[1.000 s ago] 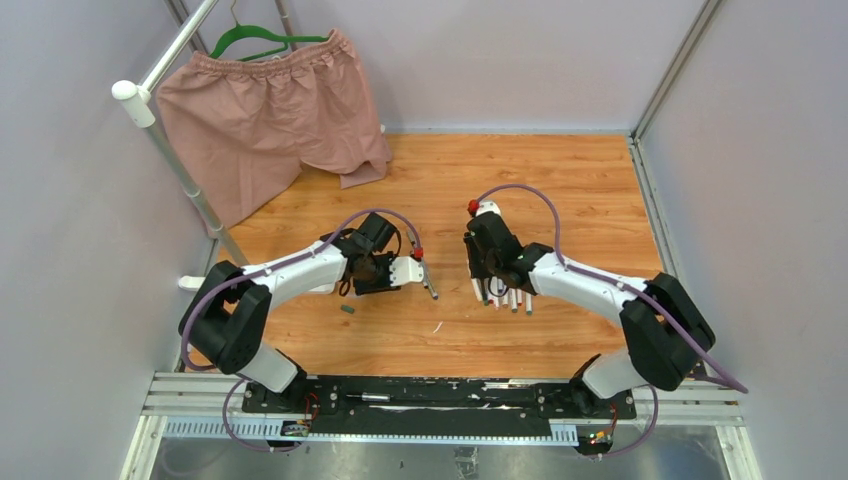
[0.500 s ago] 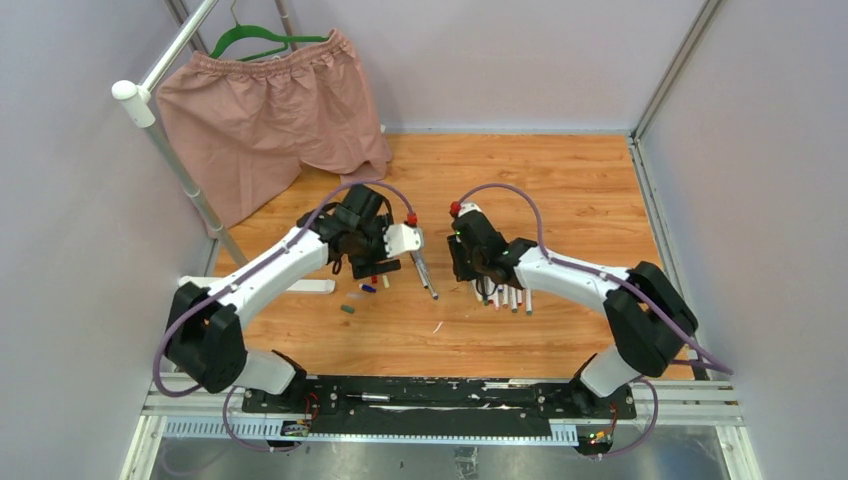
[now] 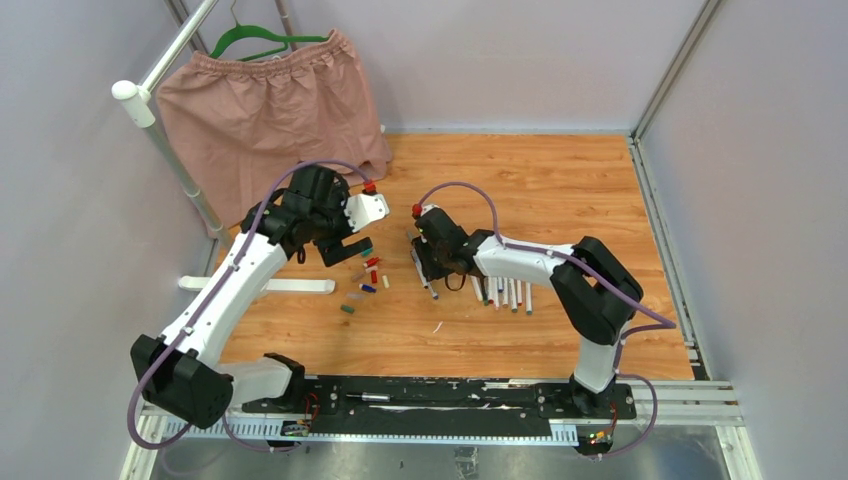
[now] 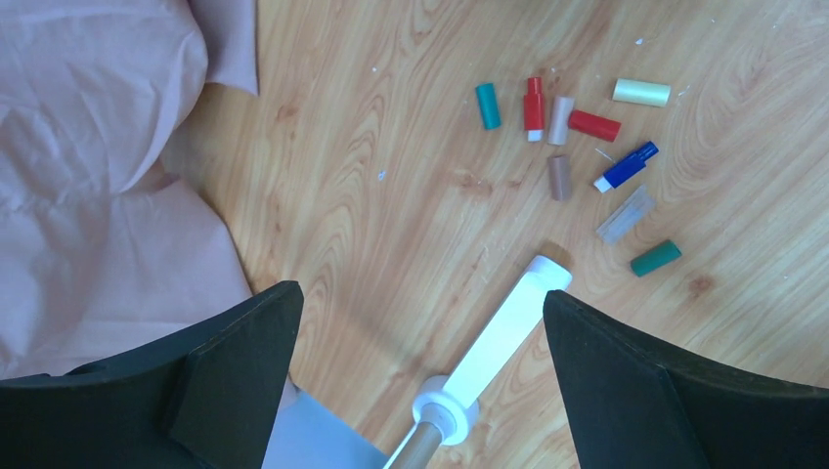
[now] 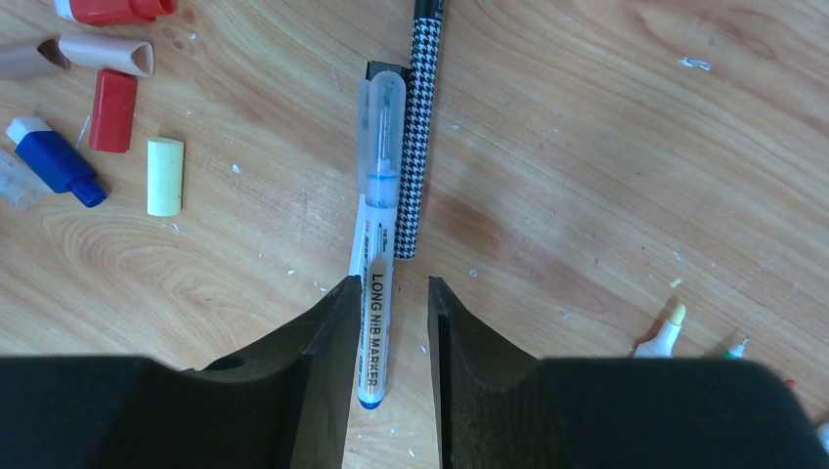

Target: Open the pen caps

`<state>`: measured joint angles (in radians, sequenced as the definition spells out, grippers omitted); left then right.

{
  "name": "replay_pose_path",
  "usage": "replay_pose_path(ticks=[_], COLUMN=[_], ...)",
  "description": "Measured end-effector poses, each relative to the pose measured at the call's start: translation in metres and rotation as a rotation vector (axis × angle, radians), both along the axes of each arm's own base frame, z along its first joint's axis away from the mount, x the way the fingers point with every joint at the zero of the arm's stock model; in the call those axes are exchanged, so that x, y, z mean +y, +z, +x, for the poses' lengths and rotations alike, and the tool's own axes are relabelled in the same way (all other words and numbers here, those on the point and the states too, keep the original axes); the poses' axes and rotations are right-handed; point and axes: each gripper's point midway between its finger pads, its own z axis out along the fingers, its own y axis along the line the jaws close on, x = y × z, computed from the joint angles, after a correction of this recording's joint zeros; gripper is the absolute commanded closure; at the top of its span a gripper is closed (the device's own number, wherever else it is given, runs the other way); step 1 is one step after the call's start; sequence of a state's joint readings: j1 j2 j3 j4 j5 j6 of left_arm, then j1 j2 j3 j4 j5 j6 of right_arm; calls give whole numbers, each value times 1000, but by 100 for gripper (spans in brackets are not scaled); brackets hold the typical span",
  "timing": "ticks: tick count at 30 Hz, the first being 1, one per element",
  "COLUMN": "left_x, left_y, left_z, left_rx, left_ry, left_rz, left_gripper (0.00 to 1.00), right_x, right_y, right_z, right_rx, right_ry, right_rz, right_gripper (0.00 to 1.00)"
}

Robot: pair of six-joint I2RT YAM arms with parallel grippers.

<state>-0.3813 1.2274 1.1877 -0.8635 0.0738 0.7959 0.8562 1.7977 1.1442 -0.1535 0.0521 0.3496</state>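
Several pen caps (image 4: 594, 125) lie loose on the wood: red, teal, blue, green, cream and beige; in the top view they form a small cluster (image 3: 367, 272). My left gripper (image 4: 420, 327) (image 3: 352, 232) hangs wide open above the floor left of them, with nothing in it. My right gripper (image 5: 393, 285) (image 3: 428, 262) is low over a capped white marker (image 5: 379, 225) with a clear cap. Its jaws stand slightly apart around the marker's blue end, with a gap on the right side. A houndstooth pen (image 5: 422, 127) lies alongside it. A row of uncapped pens (image 3: 503, 292) lies to the right.
Pink shorts (image 3: 270, 110) hang on a green hanger at the back left, by a slanted pole (image 3: 175, 150). A long white bar (image 3: 290, 286) (image 4: 503, 332) lies left of the caps. Grey walls close in the wooden floor.
My left gripper opened and rose back to the left. My right arm swung left over the white marker and its jaws widened a little.
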Motion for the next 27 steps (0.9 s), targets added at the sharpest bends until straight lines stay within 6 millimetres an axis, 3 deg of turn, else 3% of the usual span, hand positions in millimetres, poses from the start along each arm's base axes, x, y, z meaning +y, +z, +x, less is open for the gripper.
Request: replay_pose_path(ticks=[9, 17, 23, 27], left_x=[5, 5, 5, 5], left_y=[4, 3, 3, 3], left_z=[-4, -4, -4, -5], left_rx=[-7, -3, -3, -2], left_ry=[24, 27, 27, 25], left_rz=[-7, -8, -7, -8], left_gripper=[0, 0, 0, 0], right_x=[1, -5, -7, -10], right_y=[-12, -19, -12, 2], right_z=[-2, -3, -4, -6], right_rx=[18, 18, 1, -25], right_ry=[7, -1, 3, 15], right_rz=[-25, -49, -42, -25], right_gripper=[68, 88, 100, 100])
